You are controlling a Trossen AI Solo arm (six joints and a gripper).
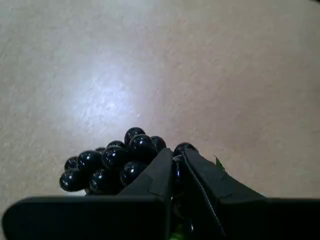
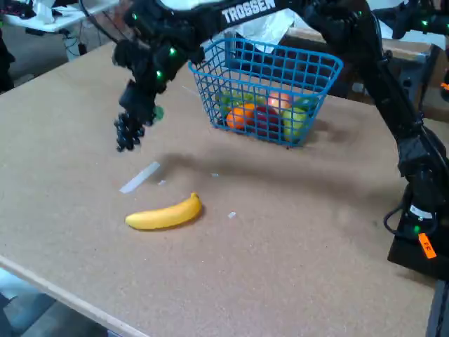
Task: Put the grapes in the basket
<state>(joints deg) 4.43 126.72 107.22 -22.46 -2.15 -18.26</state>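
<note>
My gripper (image 1: 176, 159) is shut on the grapes (image 1: 107, 165), a bunch of dark glossy berries with a bit of green stem at the fingers. In the fixed view the grapes (image 2: 128, 133) hang below the gripper (image 2: 140, 112), lifted clear of the table at the left. The blue wire-mesh basket (image 2: 309, 67) stands to the right and further back, apart from the gripper, with several coloured fruits inside it.
A yellow banana (image 2: 165, 214) lies on the tan table (image 2: 295, 239) near the front. A small pale strip (image 2: 139, 177) lies below the gripper. The arm's base (image 2: 417, 232) stands at the right edge. Clutter sits beyond the table's back edge.
</note>
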